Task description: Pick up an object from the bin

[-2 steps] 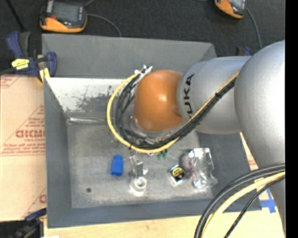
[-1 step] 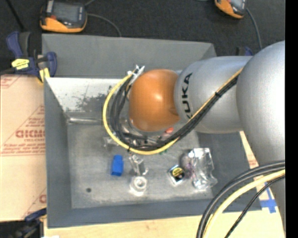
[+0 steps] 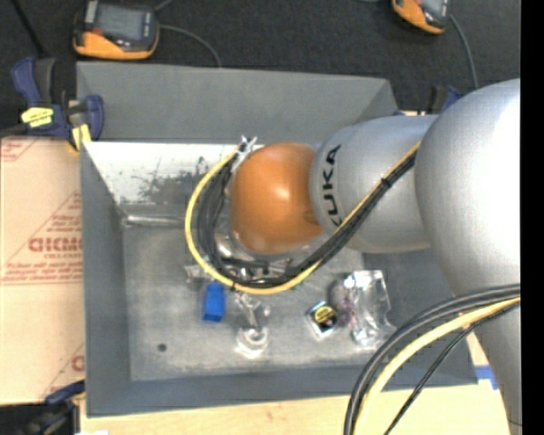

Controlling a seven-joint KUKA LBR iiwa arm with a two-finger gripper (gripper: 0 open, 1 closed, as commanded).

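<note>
My gripper (image 3: 251, 323) reaches down below the arm's orange cover to the bin floor near the front middle. A small blue block (image 3: 214, 303) lies just to its left, close to it but apart. To its right sits a small black and yellow piece (image 3: 323, 318). Beside that piece lies a crumpled clear plastic bag (image 3: 364, 304) with small dark bits inside. What is directly under the gripper is hidden by it.
The arm comes in from the right and covers the middle and right of the bin. Bare grey floor shows at the front left, and the sloped back wall rises behind the arm.
</note>
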